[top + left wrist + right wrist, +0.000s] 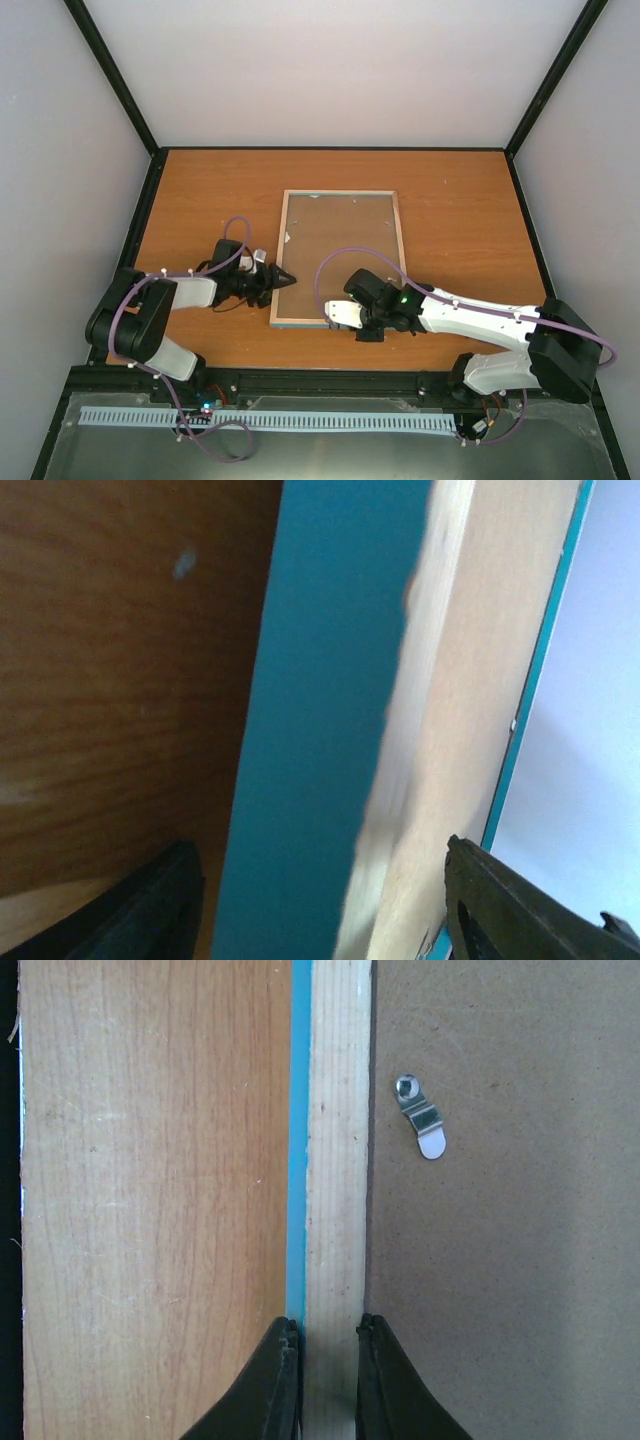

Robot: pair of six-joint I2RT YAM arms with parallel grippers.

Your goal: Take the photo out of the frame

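Since the brown back [500, 1280] is still in the frame [340, 192], the photo is not out yet; right fingers [332, 318] pinch its 6 o'clock edge, left fingers [283, 280] apart.

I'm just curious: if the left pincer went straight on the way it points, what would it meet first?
Likely the frame, its blue side edge, just ahead of the left pincer.

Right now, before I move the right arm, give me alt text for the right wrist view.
The right gripper is pinched shut on the pale wood rail of the frame. Left of the rail run the frame's thin blue edge and the wooden table; right of it lies the brown backing board with a small metal clip.
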